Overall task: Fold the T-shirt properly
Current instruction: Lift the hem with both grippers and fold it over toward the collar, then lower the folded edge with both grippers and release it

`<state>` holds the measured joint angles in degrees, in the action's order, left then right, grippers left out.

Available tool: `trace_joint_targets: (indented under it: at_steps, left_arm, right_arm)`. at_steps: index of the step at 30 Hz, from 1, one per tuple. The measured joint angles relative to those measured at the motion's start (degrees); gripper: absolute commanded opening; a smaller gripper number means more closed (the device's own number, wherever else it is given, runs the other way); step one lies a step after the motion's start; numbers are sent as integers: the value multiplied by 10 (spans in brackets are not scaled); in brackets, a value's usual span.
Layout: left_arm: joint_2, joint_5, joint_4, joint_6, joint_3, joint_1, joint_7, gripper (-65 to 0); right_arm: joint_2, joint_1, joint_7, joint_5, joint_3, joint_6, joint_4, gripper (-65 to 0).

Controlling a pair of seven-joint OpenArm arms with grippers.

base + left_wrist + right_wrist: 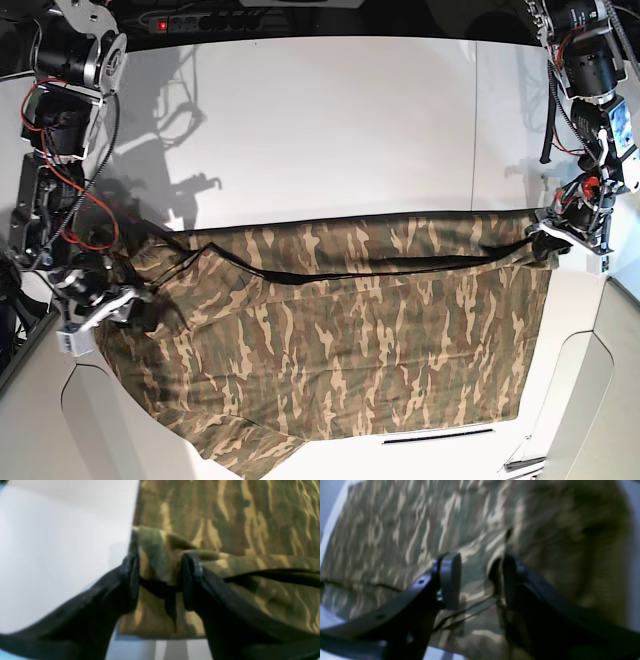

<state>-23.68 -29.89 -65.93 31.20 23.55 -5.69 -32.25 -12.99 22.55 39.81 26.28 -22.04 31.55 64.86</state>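
Left wrist view is showing our left gripper (160, 580) with fingers apart, a bunched fold of the T-shirt (225, 517) lying between them; our right gripper (480, 580) is spread too. We are judging this a release — lift straight up, without dragging cloth toward six o'clock.

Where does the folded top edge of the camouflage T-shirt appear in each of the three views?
Left wrist: the T-shirt's folded edge runs rightwards from the left gripper, whose jaws stand apart around a bunched corner.
Right wrist: blurred; the edge passes behind the right gripper.
Base: across the middle, between both grippers.
Shared landmark: the dark seam line under the fold.
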Motion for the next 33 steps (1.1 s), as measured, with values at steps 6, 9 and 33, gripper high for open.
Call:
trace_joint_targets:
  at_steps: [6, 9, 33]
  left_arm:
    - [1, -73, 0, 19, 72, 1, -37, -358]
    - [0, -101, 0, 19, 95, 2, -62, -357]
    - [69, -132, -4, 35, 97, 58, 25, -234]
  right_arm:
    - [-12, -40, 15, 17, -69, 0, 46, -380]
    - [-31, -63, 14, 20, -86, 0, 46, -380]
    - [2, -156, -63, 69, -73, -7, 13, -233]
